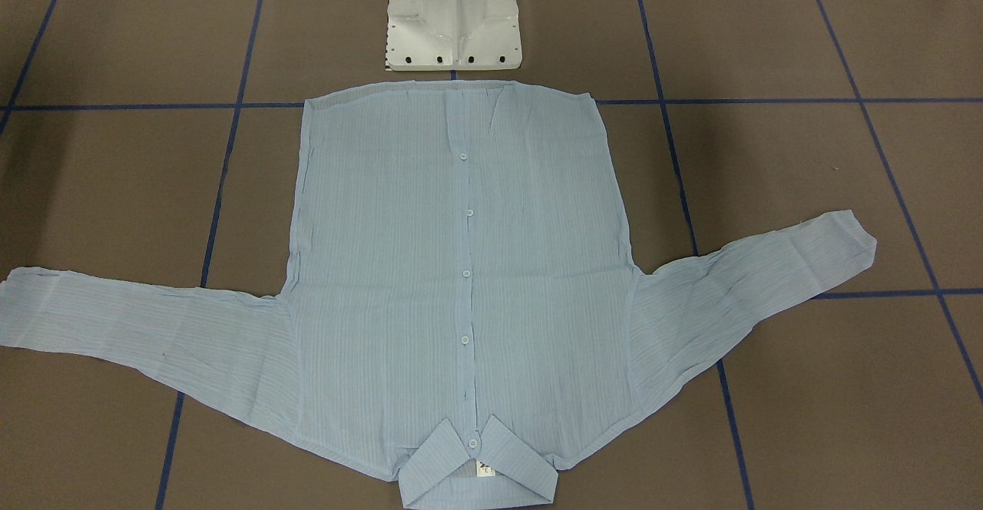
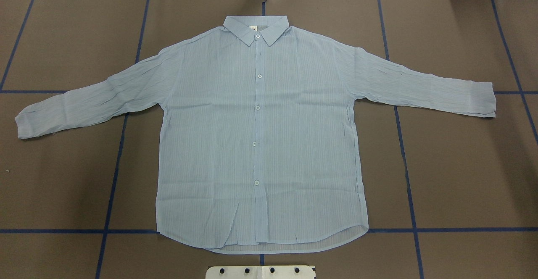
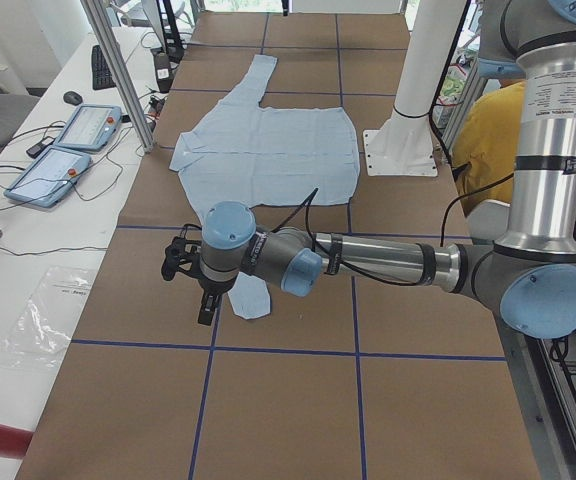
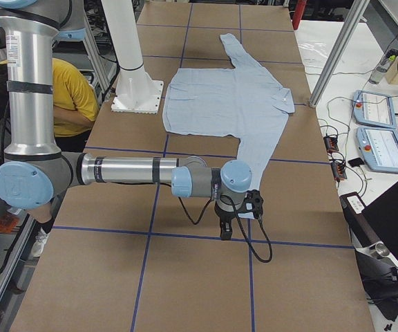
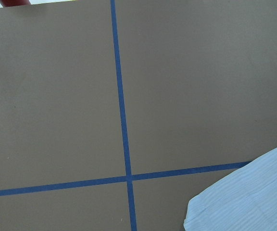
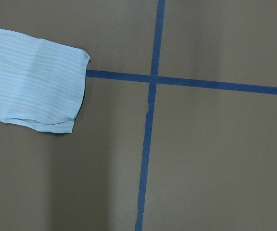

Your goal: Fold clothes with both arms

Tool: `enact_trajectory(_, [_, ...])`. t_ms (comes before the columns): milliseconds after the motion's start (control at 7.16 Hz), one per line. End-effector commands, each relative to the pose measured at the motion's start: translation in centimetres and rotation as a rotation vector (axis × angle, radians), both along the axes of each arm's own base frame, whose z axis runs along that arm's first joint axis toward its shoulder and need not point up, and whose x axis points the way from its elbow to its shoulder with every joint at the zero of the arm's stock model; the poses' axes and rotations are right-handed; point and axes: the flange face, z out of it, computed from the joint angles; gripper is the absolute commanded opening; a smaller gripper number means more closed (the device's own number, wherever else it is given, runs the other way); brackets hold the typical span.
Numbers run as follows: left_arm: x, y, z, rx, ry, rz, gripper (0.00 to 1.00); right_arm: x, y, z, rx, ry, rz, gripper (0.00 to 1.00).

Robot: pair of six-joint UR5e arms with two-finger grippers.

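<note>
The left gripper (image 3: 205, 312) hangs near the left cuff (image 2: 29, 123); whether it is open or closed cannot be told. The light blue, finely striped shirt (image 2: 302, 136) lies flat and buttoned in the middle of the table (image 2: 462, 165), collar (image 2: 256, 29) far, hem near, sleeves spread. The right gripper (image 4: 224, 234) hangs near the right cuff (image 2: 483, 100), its state equally unclear.

Overhead: looks down from behind the hem of the shirt (image 2: 260, 123), collar farthest, whole shirt in frame. Front-facing: looks steeply down from the collar side, base (image 1: 453, 18) beyond the hem, sharing the whole shirt with overhead. Sides: look along the shirt from beyond each sleeve, farther off. Left wrist: close, straight down beside one cuff (image 5: 244, 197). Right wrist: likewise, beside the other cuff (image 6: 37, 96).
</note>
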Motion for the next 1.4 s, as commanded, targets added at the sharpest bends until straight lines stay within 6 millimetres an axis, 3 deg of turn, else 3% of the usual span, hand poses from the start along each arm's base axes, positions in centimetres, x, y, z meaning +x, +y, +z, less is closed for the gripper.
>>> enact_trajectory(0, [0.2, 0.1, -1.7, 0.034, -0.001, 0.004, 1.00, 0.0, 0.0, 0.1, -0.001, 0.002, 0.000, 1.00])
enact_trajectory(140, [0.3, 0.7, -0.7, 0.011, 0.003, 0.006, 1.00, 0.0, 0.0, 0.5, -0.008, 0.004, 0.000, 1.00])
enact_trajectory(1117, [0.2, 1.9, 0.4, -0.017, -0.001, 0.003, 1.00, -0.1, -0.1, 0.9, 0.029, -0.012, -0.001, 1.00])
enact_trajectory(1257, [0.2, 2.2, 1.3, -0.039, -0.006, -0.001, 1.00, -0.2, -0.2, 0.8, 0.041, -0.016, 0.005, 1.00])
